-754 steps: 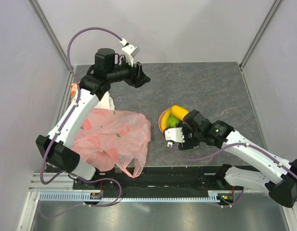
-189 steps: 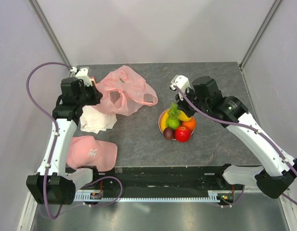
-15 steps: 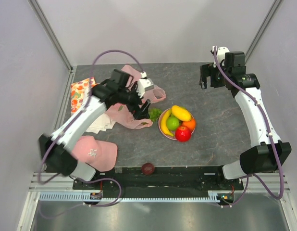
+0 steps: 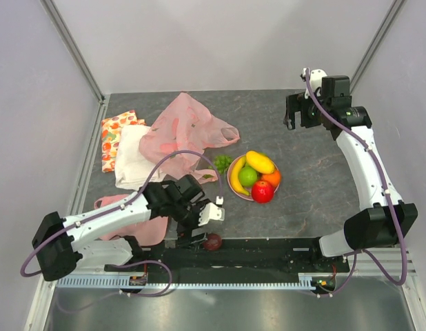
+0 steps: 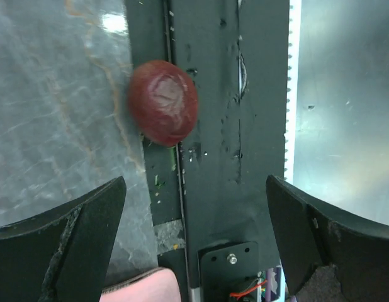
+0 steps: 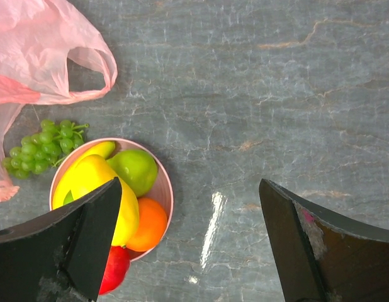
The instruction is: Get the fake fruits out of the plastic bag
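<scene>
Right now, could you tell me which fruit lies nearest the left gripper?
The dark red plum, alone, directly below the open left gripper; the others sit on or beside the plate.

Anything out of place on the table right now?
Yes. The plum lies away from the plate, at the near edge of the table, mostly on the black rail, with the open left gripper above it. The grapes lie on the table beside the plate rather than on it, next to the bag.
</scene>
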You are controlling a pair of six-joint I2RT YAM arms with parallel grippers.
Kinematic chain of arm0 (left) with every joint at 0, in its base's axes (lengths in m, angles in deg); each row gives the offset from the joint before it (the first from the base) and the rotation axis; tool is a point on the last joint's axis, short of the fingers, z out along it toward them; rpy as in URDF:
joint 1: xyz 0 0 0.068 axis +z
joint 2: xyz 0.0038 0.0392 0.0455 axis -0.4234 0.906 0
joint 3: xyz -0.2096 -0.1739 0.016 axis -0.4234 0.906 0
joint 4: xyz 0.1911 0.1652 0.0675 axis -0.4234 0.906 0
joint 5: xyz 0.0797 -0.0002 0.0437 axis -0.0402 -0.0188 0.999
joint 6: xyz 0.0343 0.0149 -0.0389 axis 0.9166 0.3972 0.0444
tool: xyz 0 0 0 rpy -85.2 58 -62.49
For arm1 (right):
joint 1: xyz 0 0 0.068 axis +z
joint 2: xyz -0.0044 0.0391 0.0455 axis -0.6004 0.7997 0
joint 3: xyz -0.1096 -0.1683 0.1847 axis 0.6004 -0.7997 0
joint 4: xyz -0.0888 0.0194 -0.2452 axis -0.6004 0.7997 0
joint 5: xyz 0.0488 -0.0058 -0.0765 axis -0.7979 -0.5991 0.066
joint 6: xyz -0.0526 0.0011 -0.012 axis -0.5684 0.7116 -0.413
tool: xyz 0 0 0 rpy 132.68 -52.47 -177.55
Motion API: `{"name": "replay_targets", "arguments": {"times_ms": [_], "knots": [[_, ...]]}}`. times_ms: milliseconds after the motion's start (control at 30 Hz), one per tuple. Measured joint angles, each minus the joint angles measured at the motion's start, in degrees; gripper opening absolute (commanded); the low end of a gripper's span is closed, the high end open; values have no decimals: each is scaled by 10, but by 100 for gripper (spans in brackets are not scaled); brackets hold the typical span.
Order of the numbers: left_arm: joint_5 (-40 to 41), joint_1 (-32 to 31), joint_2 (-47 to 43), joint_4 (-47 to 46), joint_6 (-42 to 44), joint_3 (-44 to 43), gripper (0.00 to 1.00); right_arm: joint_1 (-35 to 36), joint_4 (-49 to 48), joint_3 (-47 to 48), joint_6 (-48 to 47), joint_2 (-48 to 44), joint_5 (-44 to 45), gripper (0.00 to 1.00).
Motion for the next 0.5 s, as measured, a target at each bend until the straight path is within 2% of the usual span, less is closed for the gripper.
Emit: {"name": "replay_targets", "arguments": {"times_ms": [133,333,433,500], "knots": [[43,-33,12,-52,-8,15,99,0,2,-25,0,-6,-2,98],[88,-84,81,-120,-33,18,97,0,7,-46,0,-19,-5,98],[110,-104,120,-148,-47,18,90,0,9,-49,0,-31,-6,98],[125,-113,146,-159,-51,18,80,0,9,-49,0,-38,-6,98]]}}
